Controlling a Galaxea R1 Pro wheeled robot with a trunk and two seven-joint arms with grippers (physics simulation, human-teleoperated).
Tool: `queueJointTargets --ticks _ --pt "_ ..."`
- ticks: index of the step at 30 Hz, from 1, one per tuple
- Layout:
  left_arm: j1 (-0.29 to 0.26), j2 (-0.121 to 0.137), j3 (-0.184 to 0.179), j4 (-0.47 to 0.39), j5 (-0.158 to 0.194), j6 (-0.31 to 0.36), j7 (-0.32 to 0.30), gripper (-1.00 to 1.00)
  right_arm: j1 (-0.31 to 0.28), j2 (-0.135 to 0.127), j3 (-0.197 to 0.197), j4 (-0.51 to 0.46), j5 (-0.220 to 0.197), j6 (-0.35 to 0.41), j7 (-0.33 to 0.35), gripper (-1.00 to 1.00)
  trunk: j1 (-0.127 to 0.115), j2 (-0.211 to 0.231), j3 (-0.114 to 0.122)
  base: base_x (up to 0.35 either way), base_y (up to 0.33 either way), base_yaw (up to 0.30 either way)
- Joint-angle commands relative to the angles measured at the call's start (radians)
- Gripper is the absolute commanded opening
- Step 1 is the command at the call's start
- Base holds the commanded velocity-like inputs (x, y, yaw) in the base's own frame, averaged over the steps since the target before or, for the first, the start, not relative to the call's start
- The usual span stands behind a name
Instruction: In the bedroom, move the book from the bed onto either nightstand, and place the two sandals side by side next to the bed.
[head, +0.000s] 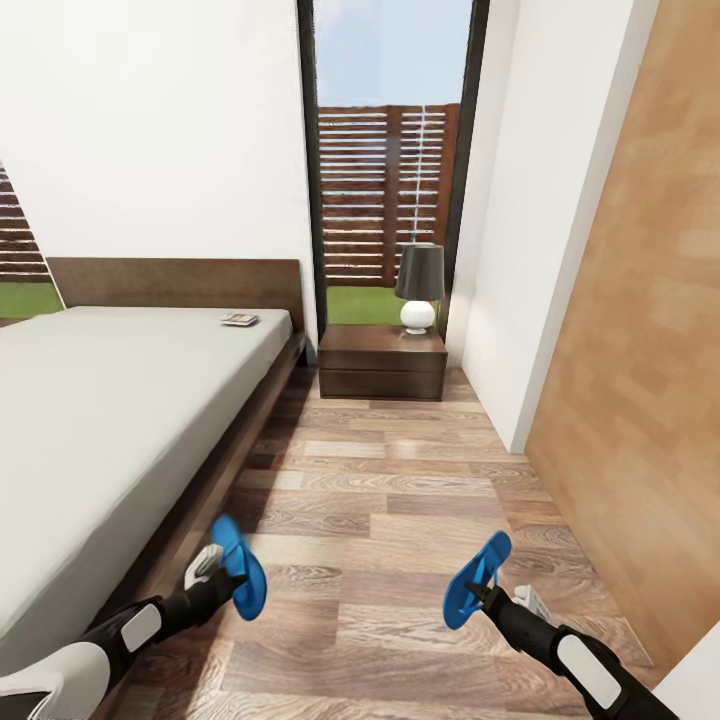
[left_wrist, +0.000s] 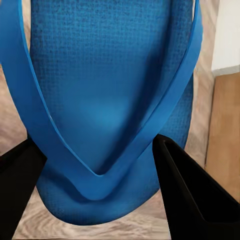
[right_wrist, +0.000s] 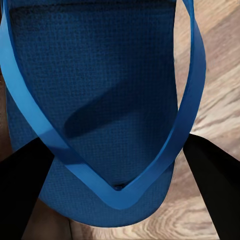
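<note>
Neither part is finished: the book (head: 239, 320) lies on the bed (head: 120, 400) near its headboard, beside the nightstand (head: 383, 362), while the left gripper (head: 222, 577) and right gripper (head: 483, 597) each pinch a sandal (head: 240, 567) (head: 476, 579) above the floor beside the bed.

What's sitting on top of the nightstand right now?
A lamp with a dark shade and round white base stands on the nightstand. No book there; the book lies on the bed.
</note>
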Motion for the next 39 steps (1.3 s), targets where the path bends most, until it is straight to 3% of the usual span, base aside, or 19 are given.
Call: queueJointTargets --ticks 1,4,9,14,18,21,25,38,39 --pt "-0.001 0.000 0.007 0.000 0.004 0.010 0.013 -1.00 -0.001 0.000 0.005 -0.003 -0.007 0.002 0.002 -1.00 0.000 0.000 -0.001 0.000 0.000 0.000" --pt "-0.001 -0.012 0.010 -0.001 0.011 0.012 0.088 -1.00 -0.001 0.011 0.005 -0.017 -0.007 0.002 -0.001 -1.00 0.000 0.000 -0.001 0.000 0.000 0.000" --pt "-0.001 -0.051 0.011 -0.002 0.072 0.022 0.204 -1.00 -0.001 0.021 0.003 -0.027 -0.007 0.002 -0.007 -1.00 0.000 0.000 -0.001 0.000 0.000 0.000" --pt "-0.001 -0.073 0.012 -0.019 0.089 0.030 0.255 -1.00 -0.001 0.022 0.001 -0.028 -0.007 0.002 -0.011 -1.00 0.000 0.000 -0.001 0.000 0.000 0.000" --pt "-0.001 -0.081 0.027 -0.024 0.107 0.033 0.299 -1.00 -0.001 0.022 0.000 -0.028 -0.007 0.002 -0.014 -1.00 0.000 0.000 -0.001 0.000 0.000 0.000" --pt "-0.001 -0.084 0.058 -0.026 0.152 0.033 0.387 -1.00 -0.001 0.023 0.002 -0.027 -0.007 0.003 -0.035 -1.00 0.000 -0.001 -0.005 0.000 0.000 0.000" --pt "0.000 -0.085 0.071 -0.023 0.171 0.032 0.482 -1.00 0.000 0.025 0.004 -0.027 -0.007 0.003 -0.065 -1.00 0.002 -0.002 -0.020 0.000 0.000 0.000" --pt "0.001 -0.083 0.077 0.005 0.239 0.031 0.519 -1.00 0.000 0.027 0.008 -0.028 -0.005 0.004 -0.074 -1.00 0.008 -0.005 -0.071 0.000 0.000 0.000" --pt "0.000 -0.082 0.078 0.006 0.243 0.031 0.518 -1.00 0.000 0.027 0.022 -0.028 -0.005 0.005 -0.074 -1.00 0.008 -0.005 -0.074 0.000 0.000 0.000"
